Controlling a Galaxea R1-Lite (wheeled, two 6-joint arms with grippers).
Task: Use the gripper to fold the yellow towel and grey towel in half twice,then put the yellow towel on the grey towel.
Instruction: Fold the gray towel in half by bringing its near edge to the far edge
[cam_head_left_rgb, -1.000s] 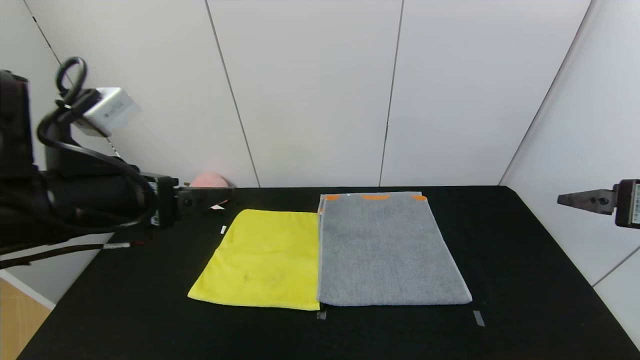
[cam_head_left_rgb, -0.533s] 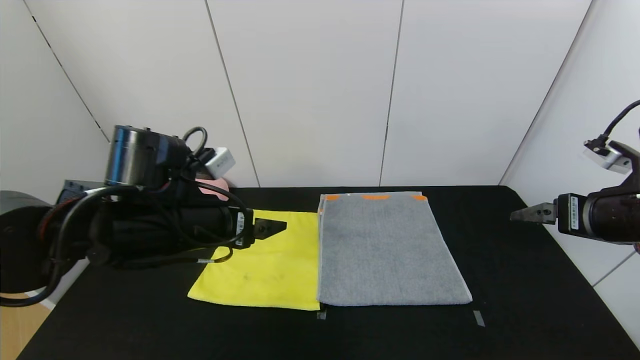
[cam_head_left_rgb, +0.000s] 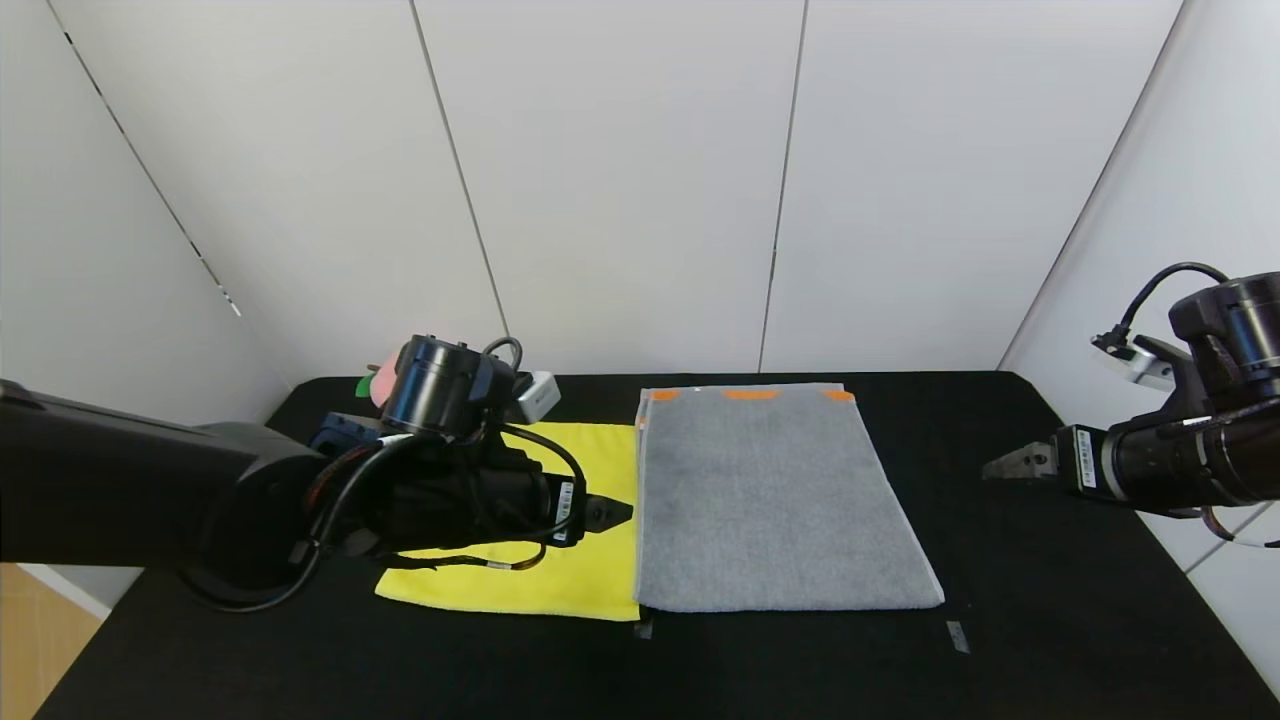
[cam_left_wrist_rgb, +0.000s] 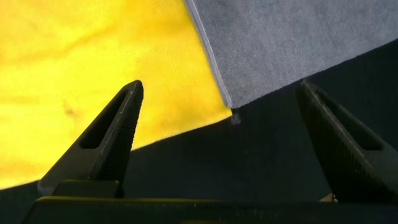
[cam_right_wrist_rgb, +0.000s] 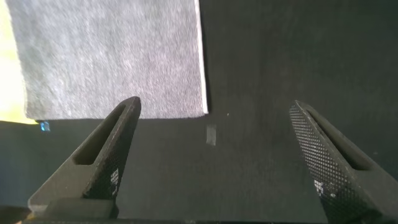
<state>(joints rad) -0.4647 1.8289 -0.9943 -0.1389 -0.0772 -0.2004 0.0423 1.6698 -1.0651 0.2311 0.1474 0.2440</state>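
Observation:
The yellow towel lies flat on the black table, left of and touching the grey towel, which has orange patches along its far edge. My left gripper hovers over the yellow towel's right part, close to the grey towel's left edge, open and empty. In the left wrist view the yellow towel and the grey towel's near corner show between the open jaws. My right gripper is open and empty above the table right of the grey towel. The right wrist view shows the grey towel and bare table between its jaws.
A pink plush peach sits at the table's far left, partly hidden by my left arm. Small grey tape marks lie near the towels' front corners. White walls close in behind and on the right.
My left arm has swung in from the far left, down and rightward over the yellow towel. My right arm has moved leftward and lower over the table's right side. The towels have not moved.

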